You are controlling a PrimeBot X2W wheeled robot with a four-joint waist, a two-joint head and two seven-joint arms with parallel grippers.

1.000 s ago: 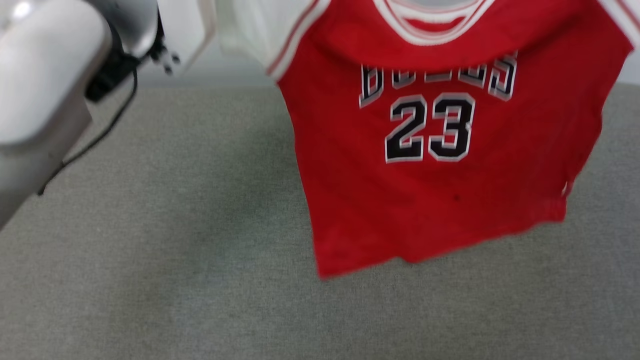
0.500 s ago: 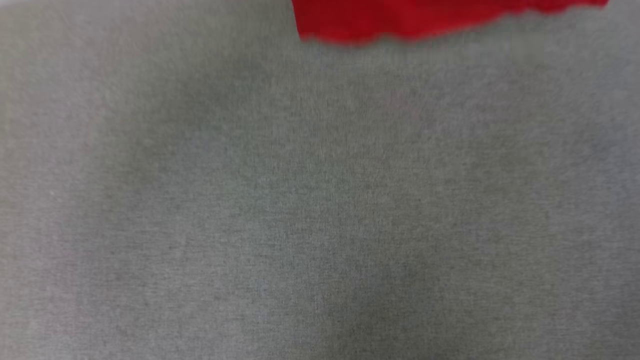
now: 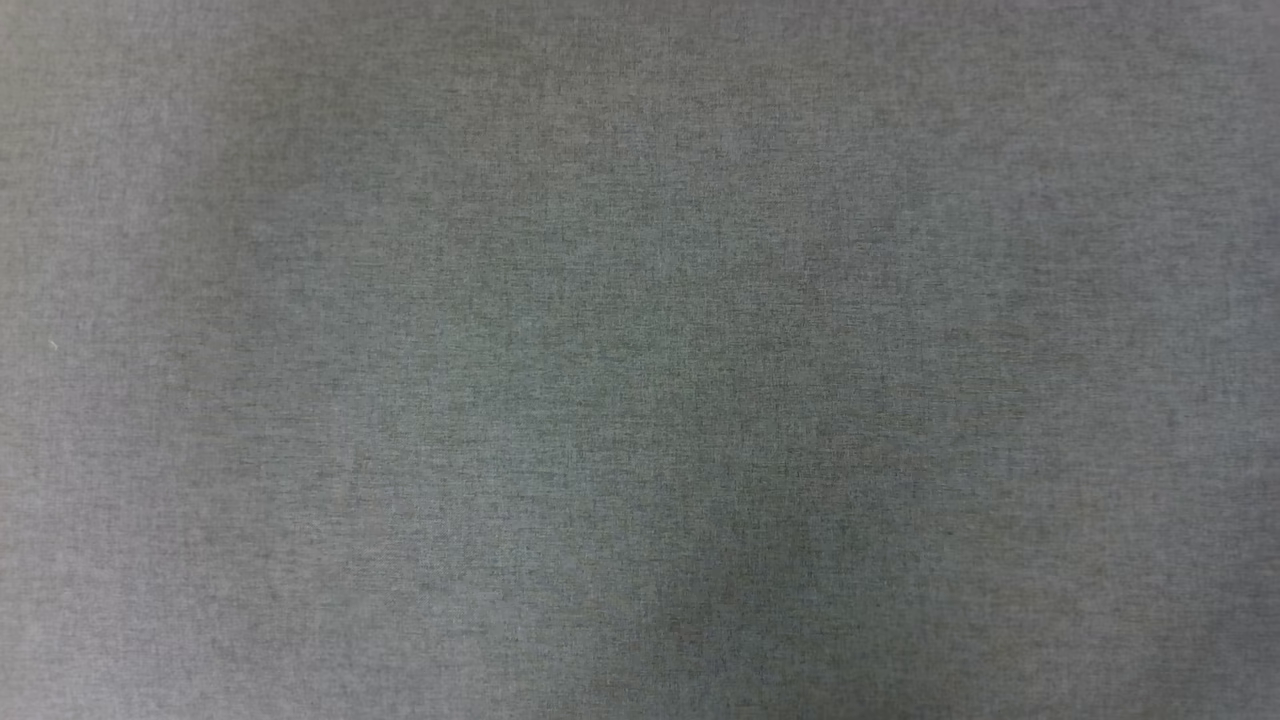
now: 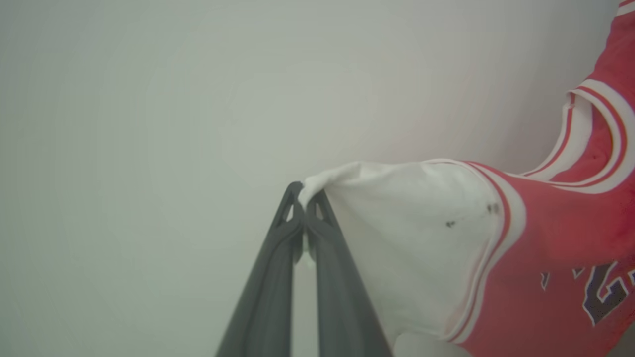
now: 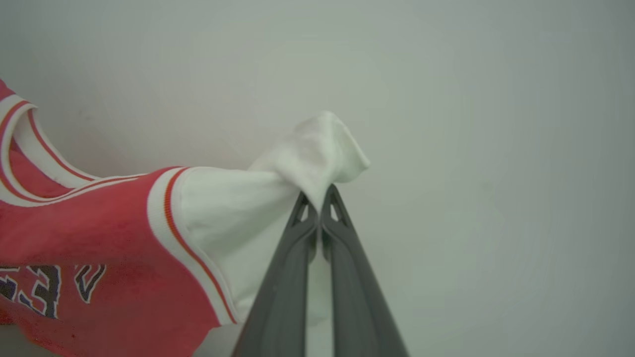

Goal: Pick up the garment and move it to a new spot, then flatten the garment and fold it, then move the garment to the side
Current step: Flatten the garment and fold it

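Note:
The garment is a red jersey with white sleeves, striped trim and black letters, hanging stretched in the air. In the left wrist view my left gripper is shut on the tip of one white sleeve, with the red body trailing to the right. In the right wrist view my right gripper is shut on the bunched end of the other white sleeve, and the garment spreads out to the left. Both pairs of dark fingers point at a plain pale wall.
The head view looks straight down on a flat grey fabric surface with soft shadows across it. Behind the garment in both wrist views stands a plain pale wall.
The head camera has tilted downward: the hanging garment and the pale left forearm slid up and out of the head view, leaving grey fabric.

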